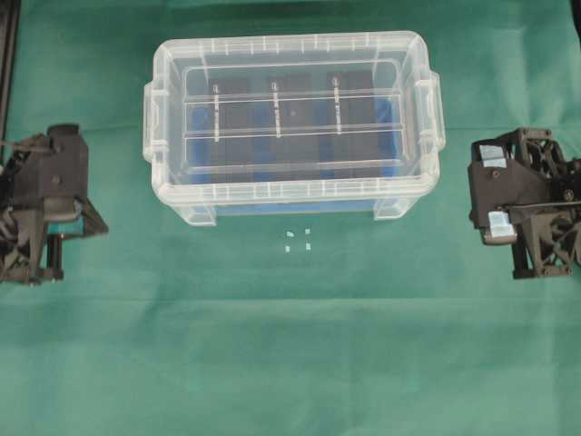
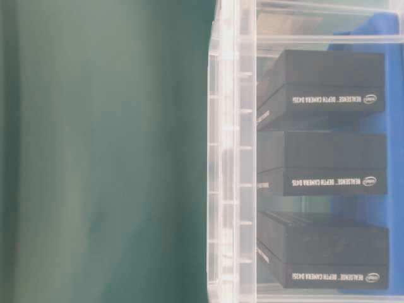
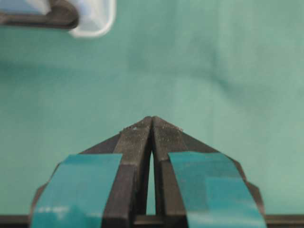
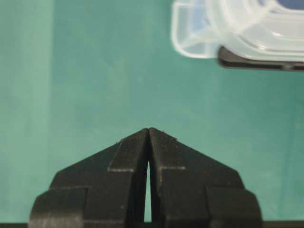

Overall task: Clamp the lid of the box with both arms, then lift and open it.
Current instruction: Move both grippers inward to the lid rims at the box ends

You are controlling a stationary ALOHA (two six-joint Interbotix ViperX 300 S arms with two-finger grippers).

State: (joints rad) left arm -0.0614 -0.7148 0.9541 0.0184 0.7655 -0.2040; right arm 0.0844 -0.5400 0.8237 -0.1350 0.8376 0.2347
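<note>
The clear box (image 1: 290, 202) stands at the back centre of the green cloth, with a blue liner and three black packs (image 1: 290, 113) inside. Its lid (image 1: 290, 45) lies flat and closed on top. My left gripper (image 1: 91, 222) is moving far left of the box, well apart from it. Its teal-taped fingers (image 3: 152, 118) are shut on nothing over bare cloth, and a box corner (image 3: 95, 19) shows at the upper left. My right gripper (image 1: 481, 222) is moving on the right of the box, tips (image 4: 149, 129) shut and empty, a box corner (image 4: 228, 28) ahead.
Small white marks (image 1: 298, 240) lie on the green cloth (image 1: 290, 345) just in front of the box. A dark frame (image 1: 7, 54) runs along the far left edge. The table-level view shows the box wall (image 2: 230, 158) and the black packs (image 2: 328, 158) close up.
</note>
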